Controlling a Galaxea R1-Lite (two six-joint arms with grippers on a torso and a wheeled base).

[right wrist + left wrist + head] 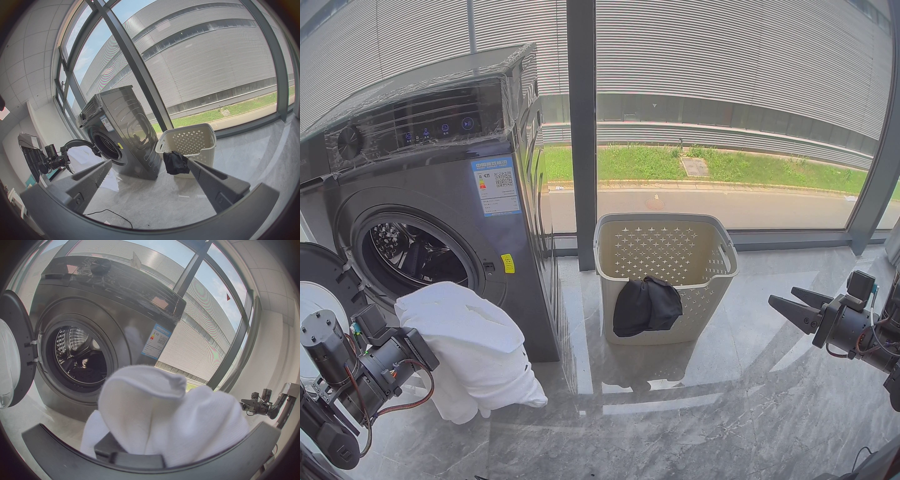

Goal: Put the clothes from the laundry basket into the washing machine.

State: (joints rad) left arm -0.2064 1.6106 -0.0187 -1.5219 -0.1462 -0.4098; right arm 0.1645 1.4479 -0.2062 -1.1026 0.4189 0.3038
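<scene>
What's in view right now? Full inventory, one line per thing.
washing machine: 1, dark grey, on the floor at left, round door swung open
dark clothing: one heap, black, inside the drum
white garment: 1, white, held up in front of the drum opening
laundry basket: 1, beige, on the floor by the window, right of the machine
black garment: 1, black, draped over the basket's front rim
floor: grey marble tiles
left gripper: 1, black, shut on the white garment, beside the open door
right gripper: 1, black, open and empty, right of the basket
</scene>
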